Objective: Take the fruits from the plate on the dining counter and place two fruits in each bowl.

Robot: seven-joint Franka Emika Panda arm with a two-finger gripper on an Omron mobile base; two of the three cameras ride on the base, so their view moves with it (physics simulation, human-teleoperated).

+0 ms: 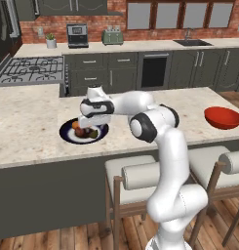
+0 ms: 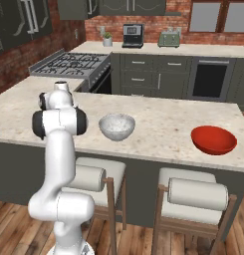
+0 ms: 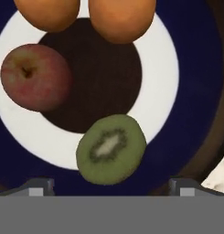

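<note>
Dining counter: beige speckled stone, long, over a dark grey base; two padded stools stood before it.

Plate: dark navy with a white ring and dark centre, lying flat on the counter at the left in the left base view. Four fruits rested on it. In the hand view: two oranges side by side at 12 o'clock, close together and cut by the frame edge; a red apple at 9 o'clock, stem cavity visible; a halved kiwi at 6 o'clock, cut face up, apart from the apple.

Gripper: directly above the plate, fingers spread wide either side of the kiwi, holding nothing.

Red bowl: glossy, upright, at the counter's right end, well apart from the plate.

Grey-white bowl: mottled, upright, mid-counter in the right base view, well to the left of the red bowl.
</note>
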